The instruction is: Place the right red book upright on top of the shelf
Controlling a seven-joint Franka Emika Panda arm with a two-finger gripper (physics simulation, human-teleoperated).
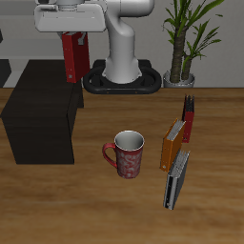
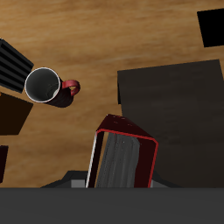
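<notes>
Fingers: the white two-finger gripper [image 1: 74, 31] is clamped on the top end of the right red book, a thick bright red hardcover with whitish page edges [image 1: 75, 55]; a grey fingertip shows below the gripper body, against the book's right side.
Held book: it hangs upright straight below the fingers [image 2: 122, 157], its grey page block ringed by the red cover in the wrist view.
Below the book: the shelf, a low matte black box-shaped cabinet [image 1: 43, 110]; whether the book's lower end touches its flat top [image 2: 175, 114] cannot be told.
Further out, toward the table's front: a red patterned ceramic mug with a pale inside [image 1: 127, 153], upright on the brown wooden table [image 1: 95, 205], well apart from the fingers [image 2: 44, 85].
Beyond the mug: an orange book [image 1: 172, 144], a thinner dark red book [image 1: 189, 119] and a grey book [image 1: 176, 179], all standing.
Behind the fingers: the white robot base [image 1: 124, 52] and a potted green plant [image 1: 186, 38].
</notes>
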